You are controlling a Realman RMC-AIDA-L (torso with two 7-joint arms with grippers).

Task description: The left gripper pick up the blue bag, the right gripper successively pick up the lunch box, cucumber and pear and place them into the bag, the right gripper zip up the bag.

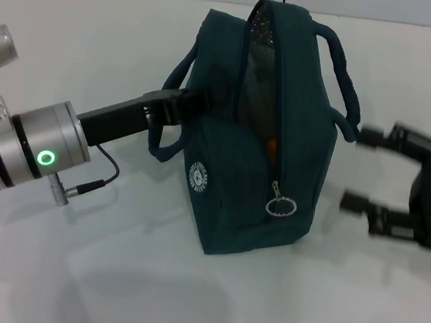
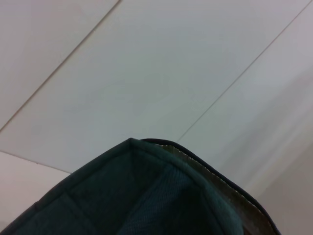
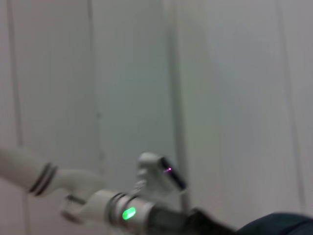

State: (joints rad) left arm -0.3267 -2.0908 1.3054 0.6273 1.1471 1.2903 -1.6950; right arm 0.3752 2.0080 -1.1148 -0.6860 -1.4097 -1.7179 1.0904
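- left gripper (image 1: 181, 105) reaches in from the left, jaws pinched on the blue bag (image 1: 269, 136) at its near handle
- bag stands upright mid-table, top unzipped and gaping, ring pull (image 1: 280, 206) hanging low on the front, something orange peeking through the slit
- right gripper (image 1: 362, 169) sits just right of the bag, fingers spread wide, holding nothing
- plain white table (image 1: 109, 274), pale paneled wall behind

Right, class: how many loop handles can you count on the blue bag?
2. One handle hangs on the blue bag's left side, beside the left gripper; the other handle arches on its right side, toward the right gripper.
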